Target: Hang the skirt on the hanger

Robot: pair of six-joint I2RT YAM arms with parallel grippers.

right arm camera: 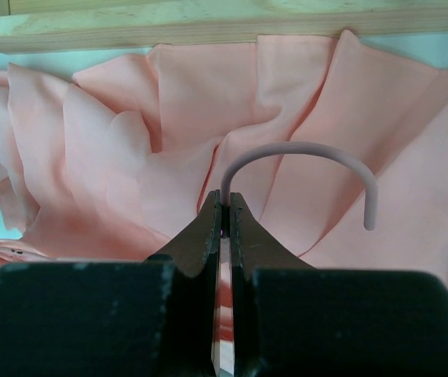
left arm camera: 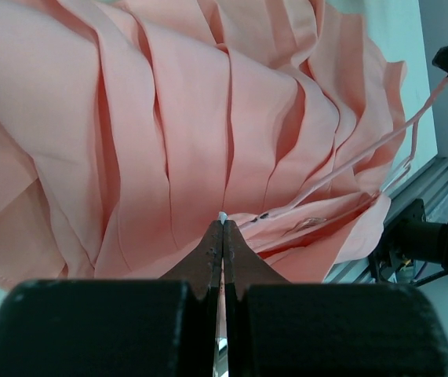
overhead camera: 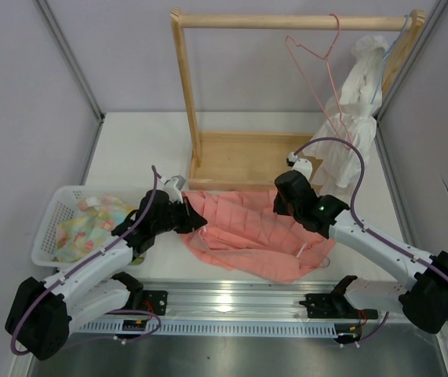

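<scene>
The salmon-pink pleated skirt (overhead camera: 247, 232) lies spread on the table in front of the wooden rack. My left gripper (overhead camera: 194, 220) is at its left edge, and the left wrist view shows the jaws (left arm camera: 223, 224) shut on a fold of the skirt (left arm camera: 169, 141). My right gripper (overhead camera: 285, 206) is over the skirt's far right part. In the right wrist view it (right arm camera: 225, 196) is shut on the stem of the pink wire hanger (right arm camera: 302, 144), whose hook curves over the skirt (right arm camera: 129, 157). One hanger arm crosses the skirt in the left wrist view (left arm camera: 357, 153).
A second pink hanger (overhead camera: 318, 67) and a white garment (overhead camera: 357, 118) hang from the wooden rack (overhead camera: 286, 21), whose base tray (overhead camera: 239, 157) is just behind the skirt. A white basket (overhead camera: 47, 236) with pastel cloth (overhead camera: 90, 224) sits left. A metal rail (overhead camera: 231, 302) runs along the front.
</scene>
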